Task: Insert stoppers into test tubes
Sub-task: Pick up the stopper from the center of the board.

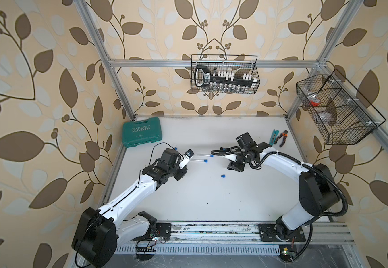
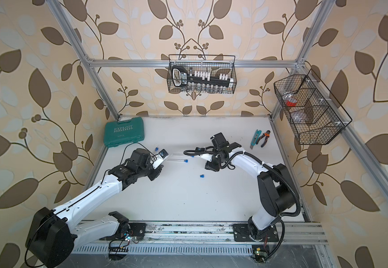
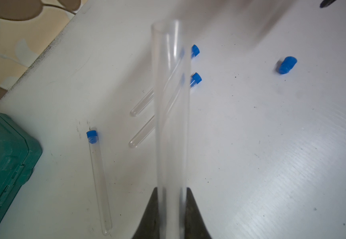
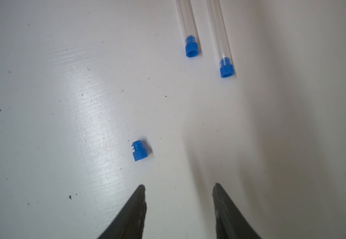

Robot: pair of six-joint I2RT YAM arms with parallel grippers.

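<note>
The left fingers (image 3: 153, 207) are clenched on an open tube (image 3: 171, 103), whose unplugged mouth points away from them, so the step in hand looks like fetching the last plug. The loose stopper (image 4: 140, 150) lies on its side on the white surface (image 4: 64, 103), just ahead of the right fingers (image 4: 134, 204), which stand apart with nothing between them. Its ribbed end points away from those fingers and its wider cap end faces them. 3 plugged tubes (image 3: 98, 180) already lie flat, 2 side by side and 1 near the green case (image 3: 2, 165), so this pairing should finish the job. To do it well, the right fingers should come down astride the cap end only, leaving the ribbed end free to enter the tube. The stopper is small and round, so a squeeze off its middle may make it roll or pop out. Then line it up with the tube's axis before pushing, and push straight. The clear tube looks smooth and may slide back through the left grip if pushed hard.
</note>
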